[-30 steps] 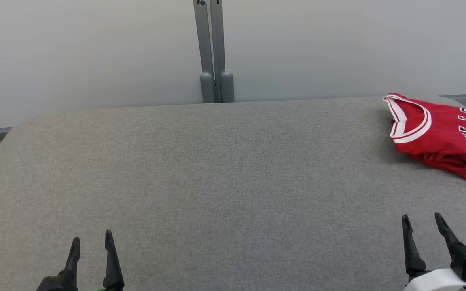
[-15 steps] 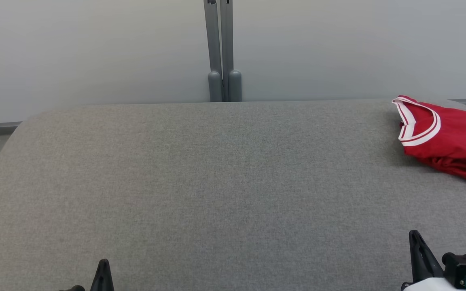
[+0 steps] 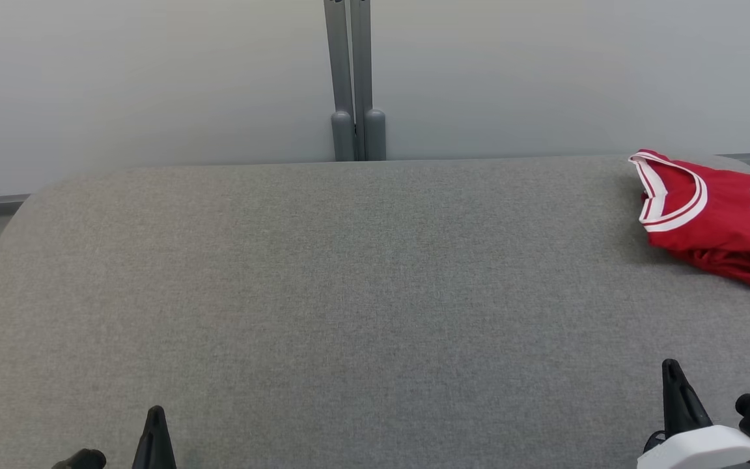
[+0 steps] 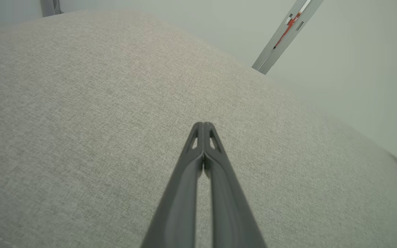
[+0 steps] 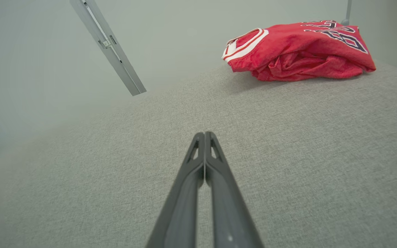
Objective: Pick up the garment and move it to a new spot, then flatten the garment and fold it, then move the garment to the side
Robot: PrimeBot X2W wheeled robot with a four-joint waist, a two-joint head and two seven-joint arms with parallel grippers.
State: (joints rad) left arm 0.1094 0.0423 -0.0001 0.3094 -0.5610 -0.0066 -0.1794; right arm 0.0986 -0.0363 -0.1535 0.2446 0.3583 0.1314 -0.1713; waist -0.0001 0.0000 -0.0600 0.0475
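Pincers on both arms are clenched on nothing: left gripper (image 4: 203,125) and right gripper (image 5: 204,133) each have their fingertips pressed together above bare cloth. The red basketball jersey with white-trimmed neck (image 3: 707,215) lies at the far right of the grey fabric-covered table (image 3: 349,293), lettering up, its layers doubled with rumpled folds beneath, well apart from both. That fits a jersey folded and set aside, or one waiting to be lifted. Either way, I judge those loose lower layers would spill if nudged carelessly.
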